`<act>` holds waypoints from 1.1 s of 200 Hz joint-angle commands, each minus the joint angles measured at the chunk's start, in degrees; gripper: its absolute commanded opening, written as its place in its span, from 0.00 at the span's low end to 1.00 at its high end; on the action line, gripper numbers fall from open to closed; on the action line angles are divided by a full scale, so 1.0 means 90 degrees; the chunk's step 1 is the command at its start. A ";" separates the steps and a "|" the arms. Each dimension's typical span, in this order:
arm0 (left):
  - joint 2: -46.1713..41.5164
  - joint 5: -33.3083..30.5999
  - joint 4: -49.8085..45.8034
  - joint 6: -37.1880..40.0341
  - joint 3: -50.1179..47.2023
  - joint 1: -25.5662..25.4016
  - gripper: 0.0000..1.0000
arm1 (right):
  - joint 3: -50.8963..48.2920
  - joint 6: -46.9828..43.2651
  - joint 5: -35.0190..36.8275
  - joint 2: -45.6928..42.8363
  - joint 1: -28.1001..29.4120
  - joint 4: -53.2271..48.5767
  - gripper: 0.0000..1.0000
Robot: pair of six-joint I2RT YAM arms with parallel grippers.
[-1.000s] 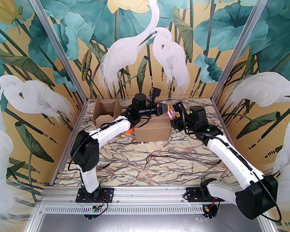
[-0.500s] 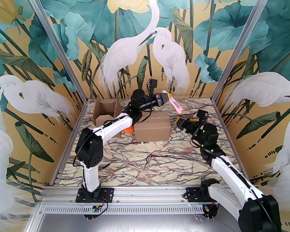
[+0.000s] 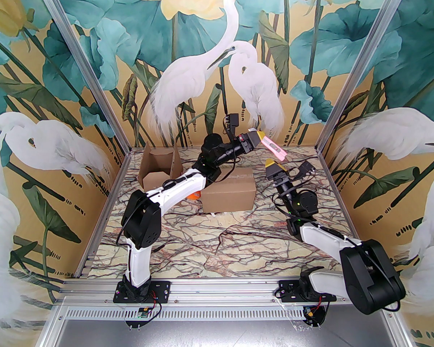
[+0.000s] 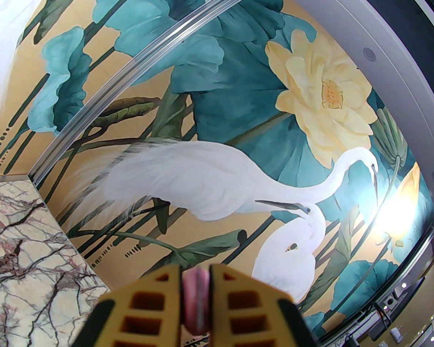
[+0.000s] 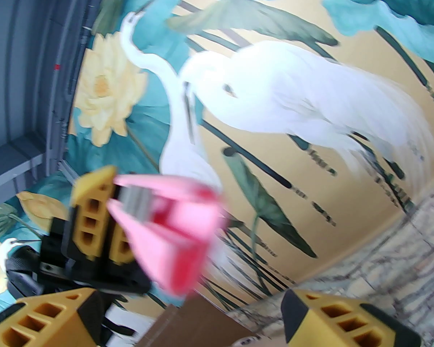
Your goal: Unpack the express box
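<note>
The express box (image 3: pixel 229 193) is a closed brown carton near the middle of the marble table. High above its back right corner, my left gripper (image 3: pixel 259 137) is shut on a pink box cutter (image 3: pixel 275 149), which slants down to the right. The left wrist view shows the cutter (image 4: pixel 196 295) pinched between the yellow fingers (image 4: pixel 144 302). My right gripper (image 3: pixel 275 165) stands open just below the cutter's free end, pointing up and touching nothing. In the right wrist view, the cutter (image 5: pixel 173 230) and left gripper (image 5: pixel 94 215) hang above my spread fingertips (image 5: pixel 347 320).
An open cardboard box (image 3: pixel 159 168) stands at the back left of the table (image 3: pixel 238 244). Something orange (image 3: pixel 194 195) lies beside the closed carton's left side, partly under my left arm. Painted walls close in the back and both sides.
The right gripper opened and came off the cutter, drew back to the right, then tilted up toward it. The left arm lifted the cutter up and to the right.
</note>
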 commanded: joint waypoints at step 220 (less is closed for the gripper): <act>0.0199 0.0118 0.1657 -0.1218 -0.0264 -0.0328 0.03 | 0.1849 0.0096 0.1051 0.0894 0.0119 0.0762 0.38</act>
